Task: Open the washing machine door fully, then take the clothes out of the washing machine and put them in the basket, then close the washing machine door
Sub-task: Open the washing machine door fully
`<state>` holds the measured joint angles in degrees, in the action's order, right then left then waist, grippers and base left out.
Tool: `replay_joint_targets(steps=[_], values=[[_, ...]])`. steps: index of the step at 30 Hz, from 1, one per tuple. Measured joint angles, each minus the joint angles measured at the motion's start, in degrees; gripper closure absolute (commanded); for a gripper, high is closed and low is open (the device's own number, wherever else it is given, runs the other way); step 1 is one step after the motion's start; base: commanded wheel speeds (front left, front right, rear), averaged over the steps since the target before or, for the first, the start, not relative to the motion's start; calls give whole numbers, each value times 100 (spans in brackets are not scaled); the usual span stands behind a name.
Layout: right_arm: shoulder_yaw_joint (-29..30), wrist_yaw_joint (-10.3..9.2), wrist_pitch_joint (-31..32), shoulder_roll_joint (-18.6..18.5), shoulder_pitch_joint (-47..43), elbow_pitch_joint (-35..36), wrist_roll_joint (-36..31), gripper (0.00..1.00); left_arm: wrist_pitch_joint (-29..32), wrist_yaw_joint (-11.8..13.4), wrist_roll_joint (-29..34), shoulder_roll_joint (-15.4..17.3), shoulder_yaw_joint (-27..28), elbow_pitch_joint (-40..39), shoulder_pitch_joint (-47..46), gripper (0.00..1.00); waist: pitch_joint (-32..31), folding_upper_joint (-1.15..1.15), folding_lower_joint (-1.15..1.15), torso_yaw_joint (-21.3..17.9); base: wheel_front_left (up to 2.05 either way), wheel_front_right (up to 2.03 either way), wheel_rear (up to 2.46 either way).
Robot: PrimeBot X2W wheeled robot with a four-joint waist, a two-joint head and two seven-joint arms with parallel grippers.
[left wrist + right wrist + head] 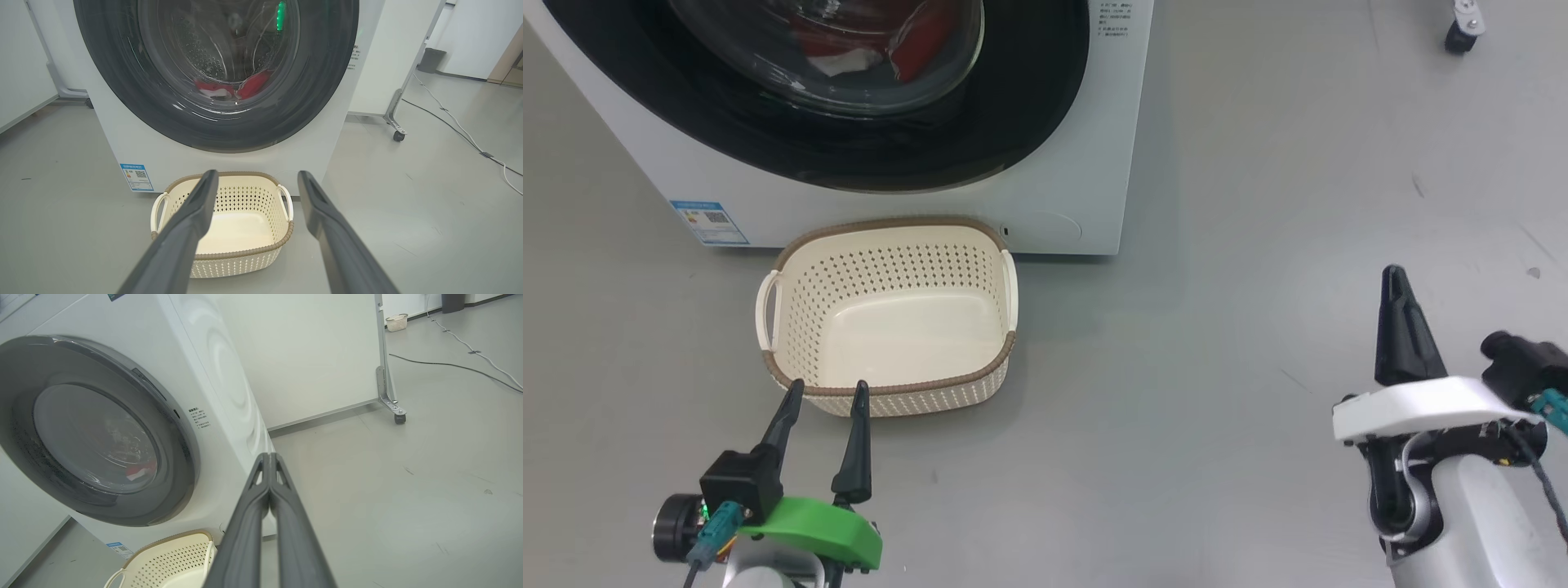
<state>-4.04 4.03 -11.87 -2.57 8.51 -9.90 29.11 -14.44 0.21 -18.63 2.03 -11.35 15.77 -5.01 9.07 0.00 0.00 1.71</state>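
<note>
Basket [890, 269] long axis runs L-R along washer [1078, 163] front; left claw [828, 384] wide, right claw [1396, 279] pinched empty.

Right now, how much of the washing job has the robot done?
Nothing is done yet. The washing machine door is shut, the red clothes sit behind its glass and the basket is empty. Nothing in hand: the left pincer is open, the right pincer shut on nothing. Opening, unloading and closing all remain.

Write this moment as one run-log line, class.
stage: door not yet opened | washing machine door: shut | clothes: inside | basket: empty | left pincer: open | right pincer: shut, empty
</note>
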Motion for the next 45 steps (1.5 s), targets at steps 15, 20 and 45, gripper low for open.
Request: replay_joint_targets(steps=[15,20,45], values=[[533,112,1648,-42,2119,401,2182,100,0,-27,-132,-5,-178,-348,-800,0,1033,0,0,384,0,0,0],[477,-34,2281,-115,2838,369,2375,100,0,-55,-153,-8,-194,-394,-1035,0,1422,0,0,537,0,0,0],[728,-970,3756,-196,5596,-626,3403,100,-1,-154,-493,-51,-404,-323,-1666,0,2602,0,1,1376,0,0,0]])
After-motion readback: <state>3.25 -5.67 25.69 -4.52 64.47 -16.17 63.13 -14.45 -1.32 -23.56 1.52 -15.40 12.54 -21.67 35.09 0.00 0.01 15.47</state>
